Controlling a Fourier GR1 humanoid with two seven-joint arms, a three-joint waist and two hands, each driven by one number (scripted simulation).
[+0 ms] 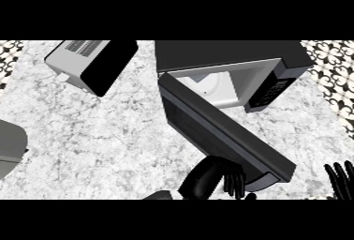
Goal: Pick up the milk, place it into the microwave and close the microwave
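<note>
The black microwave [276, 61] stands at the back right with its white cavity [221, 86] showing. Its door [221, 131] is swung wide open and runs diagonally toward the lower right. I cannot make out a milk carton; only a pale round shape [204, 83] shows inside the cavity. My left hand [206, 178] is at the bottom centre, fingers [235, 182] fairly straight and lying against the door's near free end, holding nothing. My right hand [340, 180] rests at the right edge, fingers up and open.
A white and black appliance [90, 63] lies tilted at the back left. A grey rounded object [10, 147] pokes in from the left edge. The marbled counter [104, 140] spreads between them and the door.
</note>
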